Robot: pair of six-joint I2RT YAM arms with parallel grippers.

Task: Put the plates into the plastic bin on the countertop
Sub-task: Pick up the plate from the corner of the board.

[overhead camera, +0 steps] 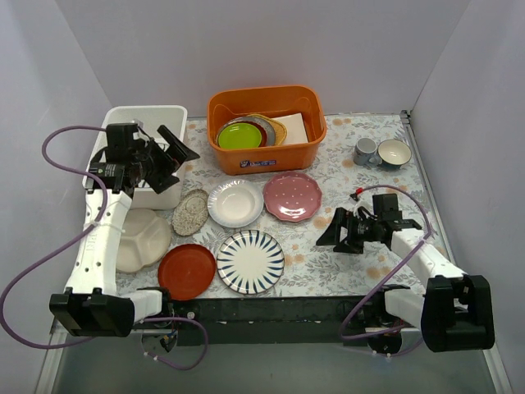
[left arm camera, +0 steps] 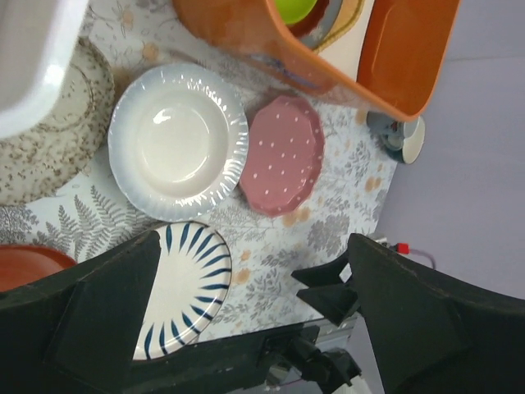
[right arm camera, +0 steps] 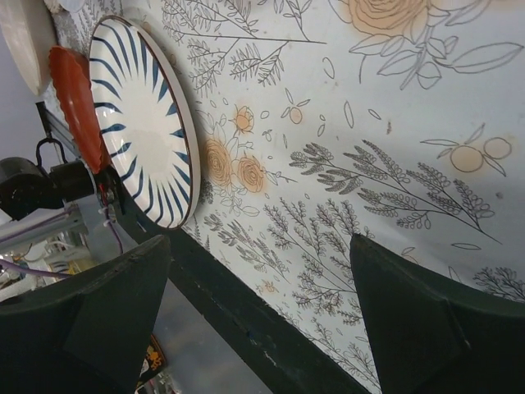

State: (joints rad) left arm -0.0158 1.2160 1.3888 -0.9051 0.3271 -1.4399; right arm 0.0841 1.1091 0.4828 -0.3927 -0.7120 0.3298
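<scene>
The white plastic bin (overhead camera: 148, 121) stands at the back left of the leaf-printed countertop (overhead camera: 328, 263). My left gripper (overhead camera: 182, 160) hangs open and empty over the bin's right edge. In front of it lie the plates: speckled oval (overhead camera: 190, 212), plain white (overhead camera: 235, 203), pink scalloped (overhead camera: 292, 196), blue-striped (overhead camera: 250, 261), red-orange (overhead camera: 187, 271) and cream divided (overhead camera: 141, 240). The left wrist view shows the white plate (left arm camera: 176, 139), the pink one (left arm camera: 283, 156) and the striped one (left arm camera: 193, 279) below. My right gripper (overhead camera: 328, 232) is open and low over bare countertop (right arm camera: 369, 123), right of the striped plate (right arm camera: 143, 123).
An orange tub (overhead camera: 267, 127) at the back centre holds a lime-green plate (overhead camera: 239, 135) and other dishes. Two cups (overhead camera: 379, 153) stand at the back right. Grey walls close in both sides. A black rail (overhead camera: 279, 308) runs along the near edge.
</scene>
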